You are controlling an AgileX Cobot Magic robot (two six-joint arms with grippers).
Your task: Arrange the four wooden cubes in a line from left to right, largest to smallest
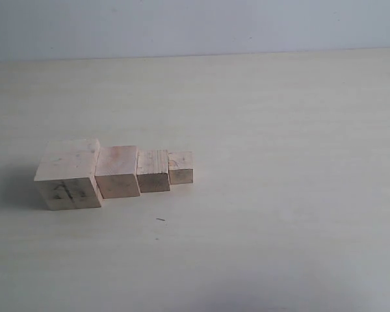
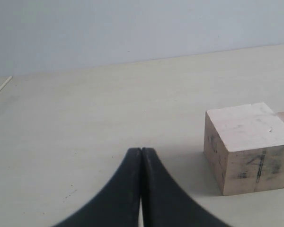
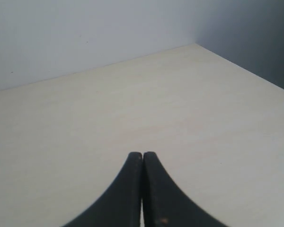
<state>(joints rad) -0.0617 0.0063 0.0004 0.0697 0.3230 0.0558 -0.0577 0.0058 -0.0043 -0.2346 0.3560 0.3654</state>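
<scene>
Now lined up in one row on the left part of the table (image 1: 279, 195): four cubes of pale bare wood, graded down in size from left to right in the exterior view.

- Farthest left: largest cube (image 1: 68, 172), with dark marks on its near face.
- Touching its right side: second cube (image 1: 117, 170), faintly reddish on top.
- Next, side against side: third cube (image 1: 153, 170).
- At the right end, touching the third: smallest cube (image 1: 181, 167).

Near faces not flush: stepped back a little with each smaller block. All four upright and flat on the table, none stacked. Just in front of the row, apart from it: a tiny dark speck (image 1: 160, 220) on the tabletop. Behind the table: a plain pale wall (image 1: 182, 26). No arm visible in the exterior view.

Left gripper (image 2: 141, 151), in its wrist view: black fingers (image 2: 123, 189) pressed together, nothing between them, well above bare tabletop. Near it but clearly apart: the largest cube, marked face toward the camera, with a sliver of the second cube showing behind its far side.

Right gripper (image 3: 142, 155), in its wrist view: fingers likewise closed tip to tip, holding nothing. Ahead of it only bare table running to a far corner, wall beyond, no cube in sight. Well away from the row, then, on that side.
</scene>
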